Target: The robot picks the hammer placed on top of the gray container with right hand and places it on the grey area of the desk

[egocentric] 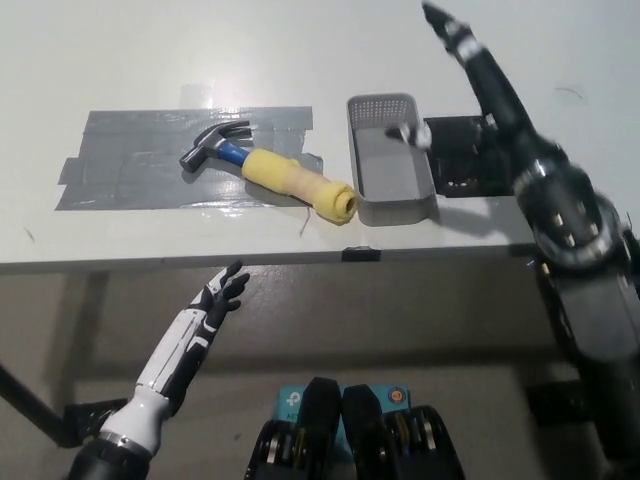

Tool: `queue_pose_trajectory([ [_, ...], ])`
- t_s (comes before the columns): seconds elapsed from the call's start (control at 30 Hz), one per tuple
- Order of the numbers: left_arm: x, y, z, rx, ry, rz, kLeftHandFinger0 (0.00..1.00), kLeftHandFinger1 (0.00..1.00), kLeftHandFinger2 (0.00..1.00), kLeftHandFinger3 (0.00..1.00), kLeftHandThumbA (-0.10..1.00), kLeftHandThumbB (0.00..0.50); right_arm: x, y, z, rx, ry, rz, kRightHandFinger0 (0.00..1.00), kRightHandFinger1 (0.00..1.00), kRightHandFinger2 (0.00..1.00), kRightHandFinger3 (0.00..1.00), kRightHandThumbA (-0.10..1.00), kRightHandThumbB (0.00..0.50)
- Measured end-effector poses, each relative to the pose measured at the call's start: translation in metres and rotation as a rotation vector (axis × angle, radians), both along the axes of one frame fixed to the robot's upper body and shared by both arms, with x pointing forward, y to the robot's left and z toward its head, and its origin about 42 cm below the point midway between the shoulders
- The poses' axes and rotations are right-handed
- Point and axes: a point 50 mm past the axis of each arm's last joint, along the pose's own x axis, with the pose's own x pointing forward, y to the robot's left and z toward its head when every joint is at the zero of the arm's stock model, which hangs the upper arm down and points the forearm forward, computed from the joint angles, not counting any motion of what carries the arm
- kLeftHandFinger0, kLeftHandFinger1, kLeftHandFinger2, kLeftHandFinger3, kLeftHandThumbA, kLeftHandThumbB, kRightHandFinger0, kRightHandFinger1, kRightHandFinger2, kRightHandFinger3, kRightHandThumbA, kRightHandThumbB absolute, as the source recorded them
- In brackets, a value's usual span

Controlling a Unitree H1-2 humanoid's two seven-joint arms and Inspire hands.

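Gray taped desk area (130,160) holds yellow-handled hammer (270,172) — right robot hand (455,35) open, empty.

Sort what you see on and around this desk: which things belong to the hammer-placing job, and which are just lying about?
Belongs to the job:
hammer, lying on the grey area
grey area of the desk
gray container
right hand, raised above the desk

Just there:
black mat beside the container
left hand, resting below the desk edge

i see the hammer (270,172) lying on the grey tape patch (160,160), beside the grey container (392,160). my black right hand (462,48) is raised above the desk (120,60), holding nothing; white left hand (215,305) rests open below the edge.
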Motion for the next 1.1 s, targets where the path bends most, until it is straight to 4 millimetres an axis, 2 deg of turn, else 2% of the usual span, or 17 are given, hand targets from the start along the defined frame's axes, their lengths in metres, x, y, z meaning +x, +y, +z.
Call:
queue_pose_trajectory([
  [0.1,0.002,0.000,0.001,0.001,-0.001,0.000,1.00,1.00,1.00,1.00,1.00,0.126,-0.023,-0.008,-0.015,0.008,-0.006,-0.004,1.00,1.00,1.00,1.00,1.00,0.308],
  [0.23,0.004,0.000,0.002,-0.001,-0.004,0.001,1.00,1.00,1.00,1.00,1.00,0.128,-0.060,-0.016,-0.034,0.024,-0.017,-0.008,1.00,1.00,1.00,1.00,1.00,0.251],
  [0.33,0.004,0.000,0.002,-0.005,-0.005,0.005,1.00,1.00,1.00,1.00,1.00,0.136,-0.091,-0.021,-0.045,0.038,-0.035,-0.010,1.00,1.00,1.00,1.00,1.00,0.240],
  [0.4,0.004,0.002,0.002,-0.010,-0.009,0.012,1.00,1.00,1.00,1.00,1.00,0.135,-0.118,-0.024,-0.052,0.055,-0.060,-0.010,1.00,1.00,1.00,1.00,1.00,0.266],
  [0.43,0.004,0.003,0.002,-0.013,-0.010,0.015,1.00,1.00,1.00,1.00,1.00,0.133,-0.125,-0.025,-0.054,0.060,-0.066,-0.011,1.00,1.00,1.00,1.00,1.00,0.272],
  [0.47,0.004,0.005,0.003,-0.019,-0.014,0.025,1.00,1.00,1.00,1.00,1.00,0.132,-0.142,-0.026,-0.061,0.079,-0.079,-0.013,1.00,1.00,1.00,1.00,1.00,0.253],
  [0.53,0.004,0.008,0.003,-0.026,-0.017,0.036,1.00,1.00,1.00,1.00,1.00,0.141,-0.155,-0.027,-0.073,0.100,-0.066,-0.024,1.00,1.00,1.00,1.00,1.00,0.251],
  [0.67,-0.003,0.009,0.003,-0.044,-0.026,0.048,1.00,1.00,1.00,1.00,1.00,0.121,-0.168,-0.033,-0.099,0.165,-0.024,-0.055,1.00,1.00,1.00,1.00,0.95,0.266],
  [0.73,-0.008,0.010,0.001,-0.049,-0.025,0.052,1.00,1.00,1.00,1.00,1.00,0.124,-0.167,-0.035,-0.109,0.192,-0.008,-0.064,1.00,1.00,1.00,1.00,0.94,0.234],
  [0.9,-0.019,0.012,-0.007,-0.054,-0.010,0.060,1.00,1.00,1.00,1.00,1.00,0.122,-0.167,-0.036,-0.121,0.214,0.002,-0.065,1.00,1.00,1.00,1.00,0.96,0.225],
  [1.0,-0.022,0.013,-0.008,-0.054,-0.012,0.062,1.00,1.00,1.00,1.00,1.00,0.131,-0.171,-0.037,-0.128,0.214,0.012,-0.072,1.00,1.00,1.00,1.00,0.97,0.199],
  [1.03,-0.023,0.013,-0.008,-0.054,-0.011,0.063,1.00,1.00,1.00,1.00,1.00,0.133,-0.172,-0.038,-0.130,0.213,0.018,-0.074,1.00,1.00,1.00,1.00,0.98,0.211],
  [1.1,-0.025,0.013,-0.009,-0.054,-0.007,0.064,1.00,1.00,1.00,1.00,1.00,0.134,-0.174,-0.038,-0.134,0.209,0.026,-0.078,1.00,1.00,1.00,1.00,0.96,0.194],
])
